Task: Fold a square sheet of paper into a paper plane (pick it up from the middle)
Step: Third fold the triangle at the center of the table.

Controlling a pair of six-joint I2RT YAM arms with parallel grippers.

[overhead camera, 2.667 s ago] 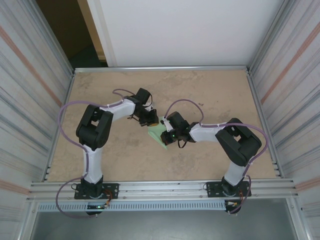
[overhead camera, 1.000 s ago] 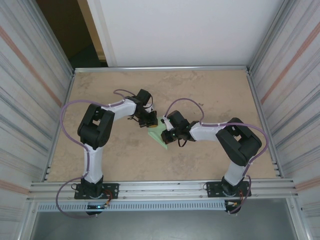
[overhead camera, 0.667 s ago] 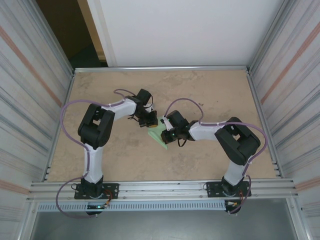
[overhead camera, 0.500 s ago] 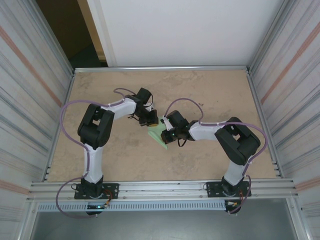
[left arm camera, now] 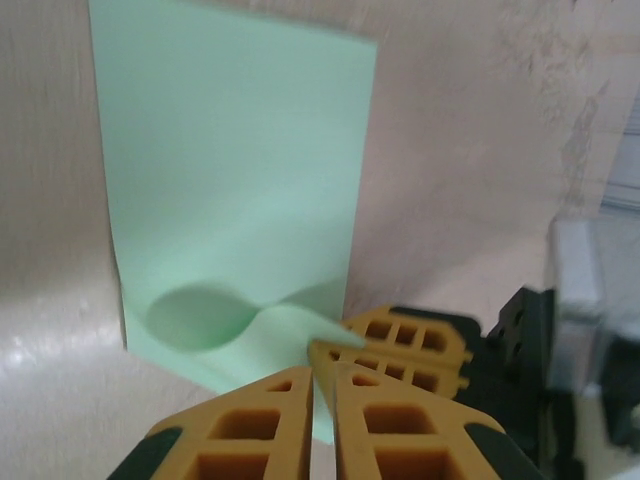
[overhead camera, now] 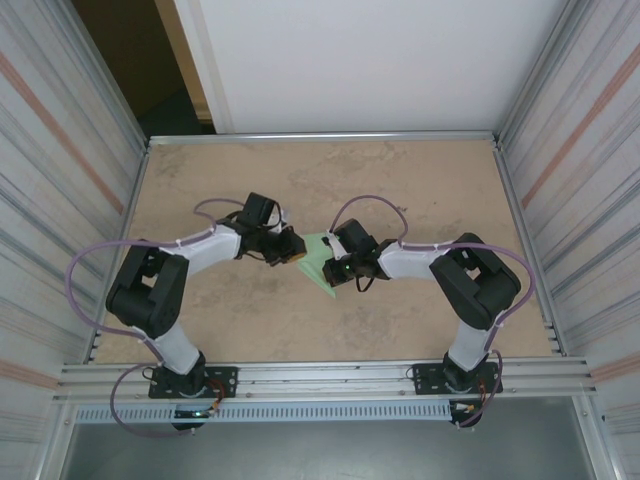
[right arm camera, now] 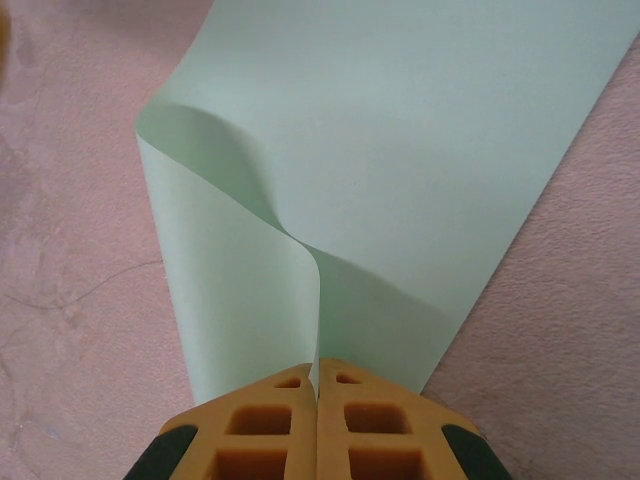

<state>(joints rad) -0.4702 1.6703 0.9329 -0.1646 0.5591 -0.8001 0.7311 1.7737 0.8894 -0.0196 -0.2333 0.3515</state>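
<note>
The square sheet of paper [overhead camera: 318, 258] is pale green and lies mid-table, folded over into a narrower shape [left arm camera: 235, 180], with one edge curled up off the surface [right arm camera: 240, 180]. My right gripper [overhead camera: 333, 270] is shut on that raised edge, which runs up between its orange fingertips [right arm camera: 317, 375]. My left gripper [overhead camera: 295, 256] sits at the paper's left edge, tips pointing at it. Its orange fingers [left arm camera: 250, 420] stand a narrow slit apart with nothing gripped between them [left arm camera: 323, 365]. Just past them are the right gripper's fingers [left arm camera: 420, 340], with the lifted paper tip.
The tan table [overhead camera: 200, 310] is boxed in by ribbed metal walls [overhead camera: 60, 200] on both sides and a white panel [overhead camera: 360, 60] at the back. An aluminium rail [overhead camera: 330, 375] runs along the near edge, between the arm bases.
The left arm's elbow has swung out and down to the left. Its gripper has drawn back a little from the paper and its jaws have parted slightly. The right arm holds still.
</note>
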